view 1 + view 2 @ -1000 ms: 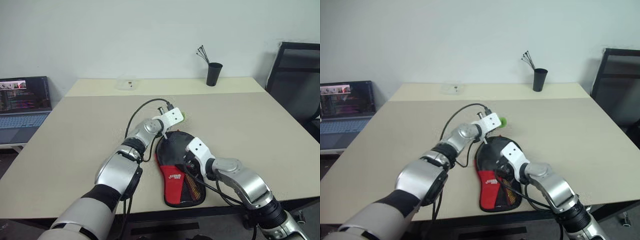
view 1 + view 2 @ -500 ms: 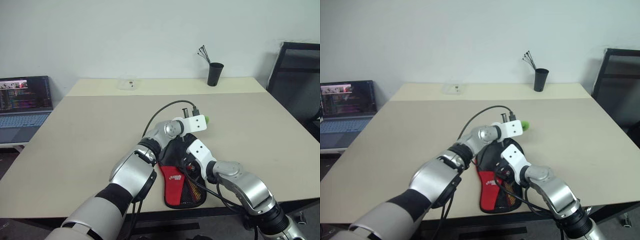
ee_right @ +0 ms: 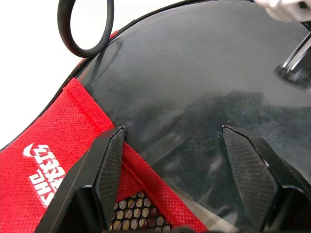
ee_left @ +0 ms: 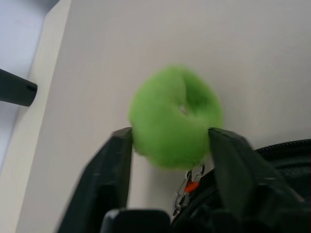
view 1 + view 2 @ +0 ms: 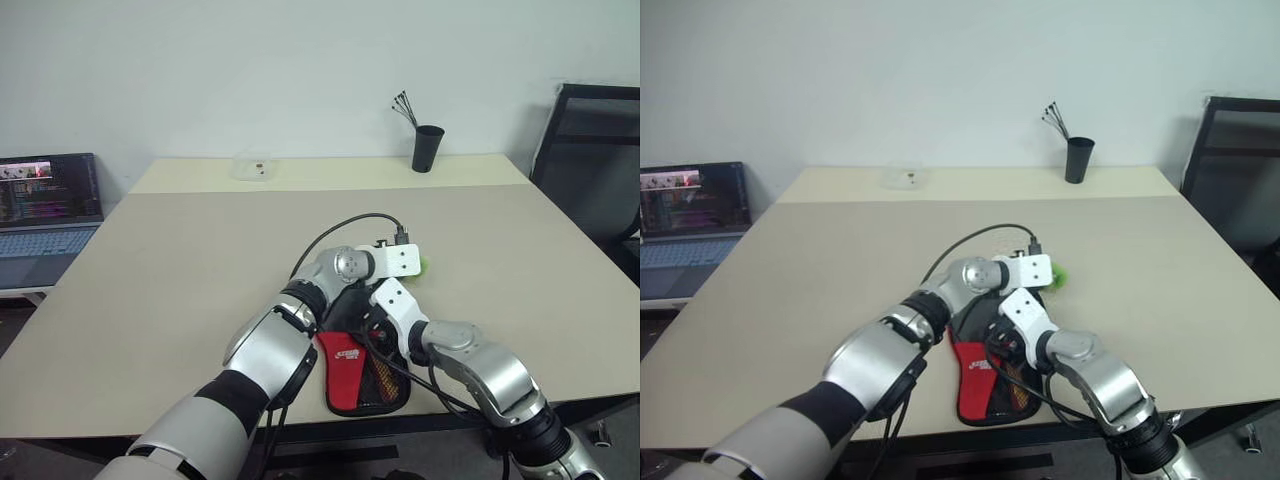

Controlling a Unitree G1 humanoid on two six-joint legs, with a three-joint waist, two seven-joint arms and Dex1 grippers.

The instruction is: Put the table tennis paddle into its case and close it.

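**Case pinned flat, pompom between parted fingers**

Laid on the table (image 5: 180, 260) near the front edge: the case (image 5: 345, 365), red logo-and-mesh end toward the robot, round black end pointing away. Probably put close so that both arms can reach it. No paddle to be made out anywhere on the table; judged to be inside the case, though not confirmable.

Poised over the black face of the case: the right gripper (image 3: 170, 133), fingers spread wide and gripping nothing. Likely there to pin the fabric so it cannot slide while the zip is drawn.

Reached across to the far edge of the case: the left gripper (image 4: 170, 135), fingers parted on either side of a green pompom (image 4: 175, 116). Looks released rather than clenched, since the fluff is round and unsqueezed. Seems to serve as the handle of the zip.

From the head views: the overall layout, arms crossing above the case, pompom a mere green speck. From the left wrist view alone: the zipper pull (image 4: 187, 184) hanging under the pompom, beside the zip teeth. From the right wrist view alone: a black ring (image 3: 85, 52) just past the case edge, purpose unclear.
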